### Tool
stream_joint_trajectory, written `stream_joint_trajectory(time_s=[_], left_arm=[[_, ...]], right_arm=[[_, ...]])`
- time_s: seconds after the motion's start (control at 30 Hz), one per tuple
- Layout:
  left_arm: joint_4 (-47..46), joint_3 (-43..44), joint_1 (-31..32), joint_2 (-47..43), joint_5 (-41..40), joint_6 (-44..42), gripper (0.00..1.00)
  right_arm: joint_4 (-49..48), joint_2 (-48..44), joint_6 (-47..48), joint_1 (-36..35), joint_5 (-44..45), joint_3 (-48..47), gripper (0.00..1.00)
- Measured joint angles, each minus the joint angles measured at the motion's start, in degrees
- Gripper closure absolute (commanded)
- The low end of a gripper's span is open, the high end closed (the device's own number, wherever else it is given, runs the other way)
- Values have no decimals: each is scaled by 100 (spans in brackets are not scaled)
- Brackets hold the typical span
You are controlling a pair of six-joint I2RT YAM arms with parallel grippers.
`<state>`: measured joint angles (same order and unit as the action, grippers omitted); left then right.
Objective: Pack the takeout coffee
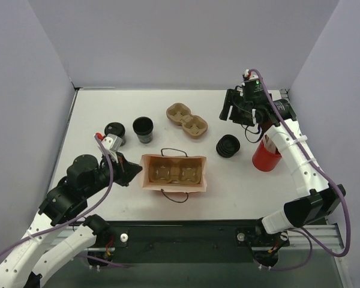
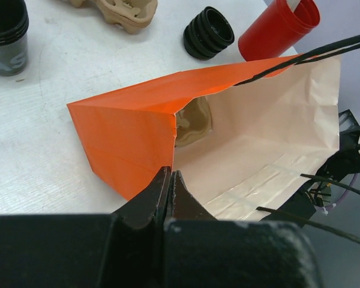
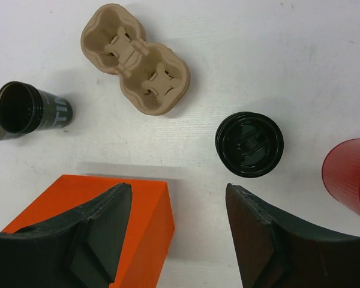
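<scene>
The takeout coffee (image 1: 114, 129), a small black lidded cup, stands at the left of the table, beyond my left arm. The orange bag (image 1: 174, 174) lies open in the middle with a cardboard carrier (image 1: 173, 172) inside it. My left gripper (image 1: 132, 171) (image 2: 170, 174) is shut on the rim of the orange bag (image 2: 129, 129) at its left corner. My right gripper (image 1: 228, 113) (image 3: 179, 187) hangs open and empty above the table at the back right. Below it lie the bag's corner (image 3: 114, 222) and a stack of black lids (image 3: 249, 144).
An open black cup (image 1: 143, 129) (image 3: 21, 108) stands right of the coffee. A second cardboard carrier (image 1: 187, 120) (image 3: 136, 60) sits behind the bag. The lid stack (image 1: 228, 146) (image 2: 208, 33) and red cups (image 1: 266, 155) (image 2: 276, 27) are to the bag's right.
</scene>
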<state>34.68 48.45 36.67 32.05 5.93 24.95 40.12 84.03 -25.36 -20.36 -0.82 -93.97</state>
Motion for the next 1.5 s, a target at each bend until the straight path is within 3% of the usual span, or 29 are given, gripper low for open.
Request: stream_joint_trajectory(time_s=[0.27, 0.43, 0.6, 0.77, 1.07, 1.23, 1.33, 1.5], left_arm=[[155, 466, 0, 682, -450, 459, 100], [431, 1012, 0, 1191, -708, 658, 81], [557, 1248, 0, 1609, -894, 745, 73], [697, 1475, 0, 1744, -1113, 732, 58], [695, 1895, 0, 1897, -1567, 625, 45], [931, 2258, -33, 2124, -2398, 535, 38], [1123, 2566, -424, 2420, -2924, 531, 34], [1161, 2876, -1950, 3239, -3005, 503, 30]], right_arm=[[57, -44, 44, -31, -55, 0, 36], [131, -219, 153, -26, -48, 0, 36], [133, -404, 254, 4, -48, 0, 36], [140, -444, 302, 17, -50, 2, 36], [151, -542, 302, -13, -245, 2, 35], [149, -573, 319, -190, -260, 0, 35], [151, -573, 293, -278, -269, 0, 35], [151, -573, 227, -424, -264, -9, 35]])
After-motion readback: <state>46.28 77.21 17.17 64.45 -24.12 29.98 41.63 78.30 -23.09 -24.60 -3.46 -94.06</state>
